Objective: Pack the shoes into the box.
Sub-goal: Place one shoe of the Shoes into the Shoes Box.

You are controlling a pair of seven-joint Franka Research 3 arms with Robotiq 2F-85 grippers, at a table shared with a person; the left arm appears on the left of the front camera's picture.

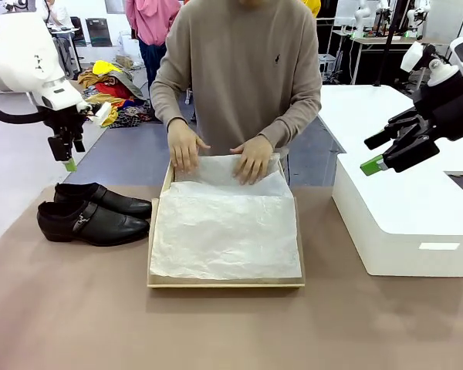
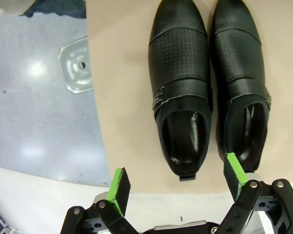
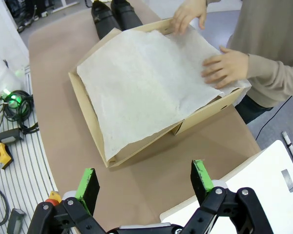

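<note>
Black shoes [image 1: 92,220] lie parallel, toes toward box [image 1: 225,284].

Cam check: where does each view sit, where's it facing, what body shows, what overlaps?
Front: fixed between the arms, facing across the table at the person; left gripper and right gripper open, person's hands on the tissue paper in the box.
Left wrist: on the left arm, looking down past its own fingers at the shoes by the table edge.
Right wrist: on the right arm, looking down at box and hands, own fingers at bottom.
Shared: shoes in all three; box and hands in front and right wrist.
</note>
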